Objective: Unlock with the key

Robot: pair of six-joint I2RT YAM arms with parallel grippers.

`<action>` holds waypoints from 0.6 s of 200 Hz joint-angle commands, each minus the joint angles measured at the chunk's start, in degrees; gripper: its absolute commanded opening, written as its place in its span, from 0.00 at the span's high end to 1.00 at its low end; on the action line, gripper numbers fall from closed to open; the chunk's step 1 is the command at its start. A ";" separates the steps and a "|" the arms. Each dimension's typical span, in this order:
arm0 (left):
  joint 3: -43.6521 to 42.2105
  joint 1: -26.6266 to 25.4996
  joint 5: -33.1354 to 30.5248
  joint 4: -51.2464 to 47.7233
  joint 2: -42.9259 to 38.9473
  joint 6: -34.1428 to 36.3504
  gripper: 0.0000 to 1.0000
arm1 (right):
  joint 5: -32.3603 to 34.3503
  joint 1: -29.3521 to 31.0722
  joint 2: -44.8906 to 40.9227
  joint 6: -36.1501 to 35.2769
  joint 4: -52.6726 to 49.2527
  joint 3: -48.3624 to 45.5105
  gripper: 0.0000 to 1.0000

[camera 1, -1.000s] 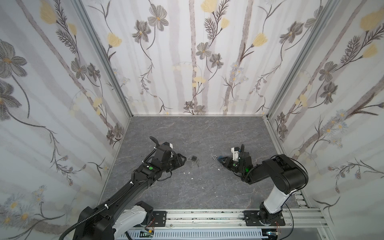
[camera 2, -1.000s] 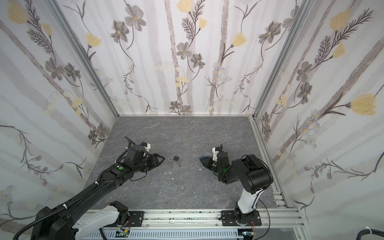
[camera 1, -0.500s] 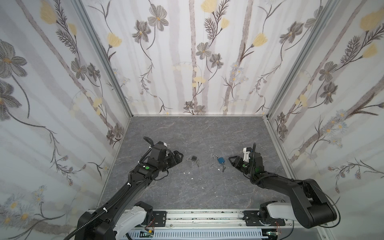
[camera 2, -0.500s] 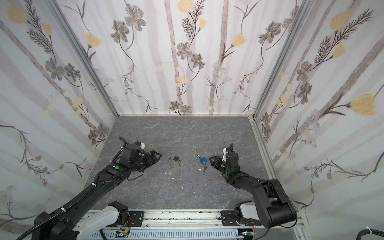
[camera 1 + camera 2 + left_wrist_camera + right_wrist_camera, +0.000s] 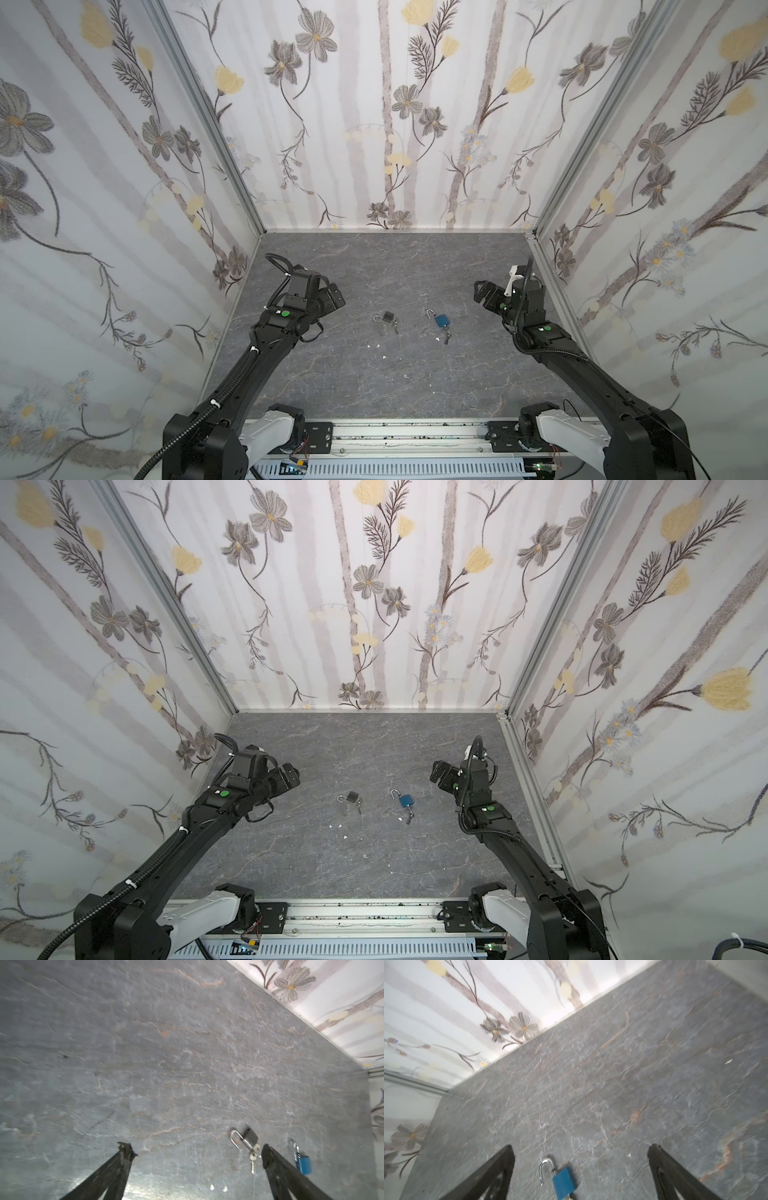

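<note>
Two small padlocks lie mid-floor, each with a key in its base. The dark grey padlock (image 5: 388,318) (image 5: 352,798) (image 5: 250,1136) has its shackle swung out, and its silver key (image 5: 252,1159) points toward the front. To its right, the blue padlock (image 5: 441,320) (image 5: 406,800) (image 5: 563,1182) has its shackle open too, with keys (image 5: 446,336) at its near end. My left gripper (image 5: 334,297) (image 5: 196,1148) is open and empty, left of the grey padlock. My right gripper (image 5: 482,291) (image 5: 581,1148) is open and empty, right of the blue one.
A few white specks (image 5: 376,345) dot the grey stone-pattern floor (image 5: 374,386) in front of the padlocks. Flowered walls close in the back and both sides. A metal rail (image 5: 407,432) with both arm bases runs along the front edge.
Both grippers opened wide and drew back toward their own sides. The right one let go of the blue padlock, which now lies on the floor; the grey padlock stayed put.
</note>
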 commanded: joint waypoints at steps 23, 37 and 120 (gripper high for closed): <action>2.48 6.80 -14.56 7.81 5.82 12.92 0.00 | 20.09 0.08 0.73 -9.86 9.15 1.08 0.00; -1.24 9.08 -16.27 14.89 7.33 15.92 0.00 | 24.90 0.08 1.33 -13.35 13.81 -0.56 0.00; -17.07 13.10 -13.00 54.29 21.37 24.00 0.00 | 36.08 -0.15 8.66 -30.42 58.04 -21.47 0.00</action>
